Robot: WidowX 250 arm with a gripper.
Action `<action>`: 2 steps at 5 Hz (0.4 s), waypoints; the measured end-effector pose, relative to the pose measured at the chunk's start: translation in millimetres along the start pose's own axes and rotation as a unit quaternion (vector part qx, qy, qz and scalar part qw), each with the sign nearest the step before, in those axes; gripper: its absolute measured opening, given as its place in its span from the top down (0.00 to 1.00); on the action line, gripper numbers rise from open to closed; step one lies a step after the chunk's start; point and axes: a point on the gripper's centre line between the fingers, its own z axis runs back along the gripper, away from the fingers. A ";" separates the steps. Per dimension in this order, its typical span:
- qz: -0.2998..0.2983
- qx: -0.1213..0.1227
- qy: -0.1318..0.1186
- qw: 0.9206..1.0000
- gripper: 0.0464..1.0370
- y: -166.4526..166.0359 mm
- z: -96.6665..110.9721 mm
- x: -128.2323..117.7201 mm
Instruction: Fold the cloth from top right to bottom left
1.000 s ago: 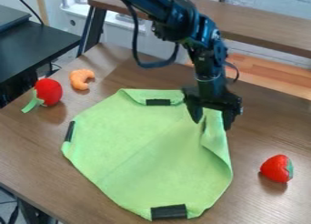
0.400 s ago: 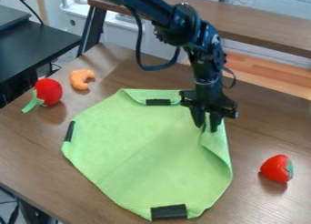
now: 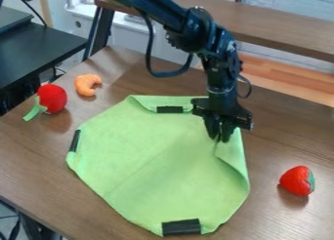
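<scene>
The end effector [image 3: 219, 138], fingers nearly together and apparently pinching a ridge at the upper right of the green cloth [image 3: 156, 158] spread on the bench [image 3: 32, 178], has most of the fabric lying down-left, the diagonal the fold should follow.

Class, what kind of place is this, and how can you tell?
Probably a robotics lab or workshop: a robot arm over a green cloth, with a toy strawberry on the wooden table.
</scene>
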 end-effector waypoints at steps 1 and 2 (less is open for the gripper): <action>-0.007 -0.001 0.000 1.000 0.26 0.0 -1.3 -1.4; -0.007 -0.001 -0.002 1.000 0.10 -0.1 -0.4 -0.5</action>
